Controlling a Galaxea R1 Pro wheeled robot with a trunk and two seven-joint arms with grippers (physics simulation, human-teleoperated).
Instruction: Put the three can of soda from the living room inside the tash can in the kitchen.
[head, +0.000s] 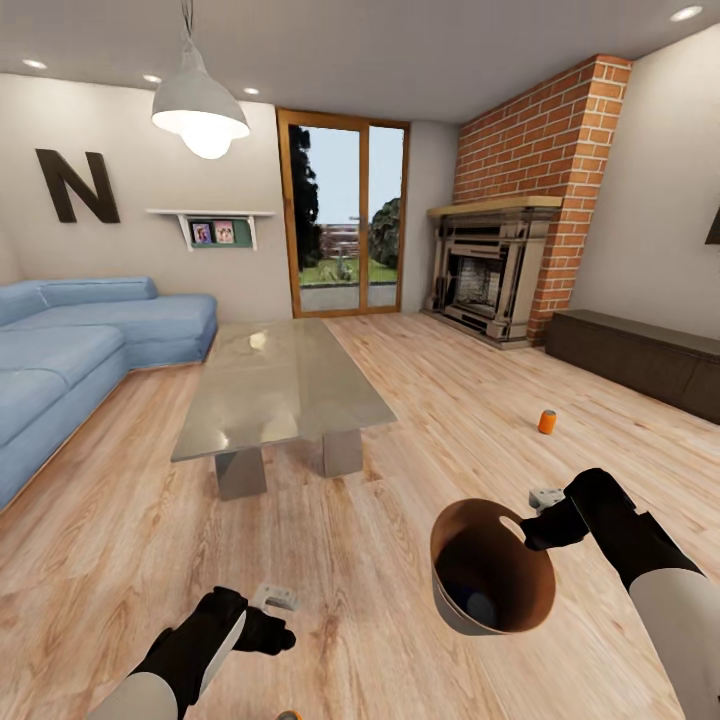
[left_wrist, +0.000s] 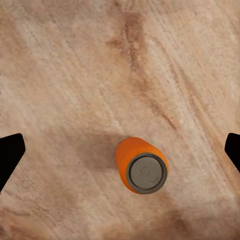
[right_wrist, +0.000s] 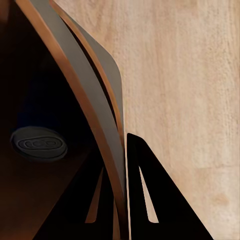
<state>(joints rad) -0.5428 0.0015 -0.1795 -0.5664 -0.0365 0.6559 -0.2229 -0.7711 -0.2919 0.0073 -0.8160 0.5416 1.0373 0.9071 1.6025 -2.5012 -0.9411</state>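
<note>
While the right gripper (head: 527, 527) pinches the trash can (head: 492, 580) by its rim, a can (right_wrist: 39, 144) lies inside. Left gripper (left_wrist: 120, 150) gapes wide over a soda can (left_wrist: 141, 165) on the floor (head: 400, 420); another (head: 547, 422) stands at two o'clock.

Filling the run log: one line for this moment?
right gripper: holds trash can rim | left gripper: open above soda can | floor can: untouched

Below the black left hand (left_wrist: 120, 150) stands an orange can (left_wrist: 141, 165) with a grey end, on the light wood-grain floor (left_wrist: 75, 75); the right hand (head: 530, 532) clamps the tan-orange, dark-lined bin (head: 490, 580).
</note>
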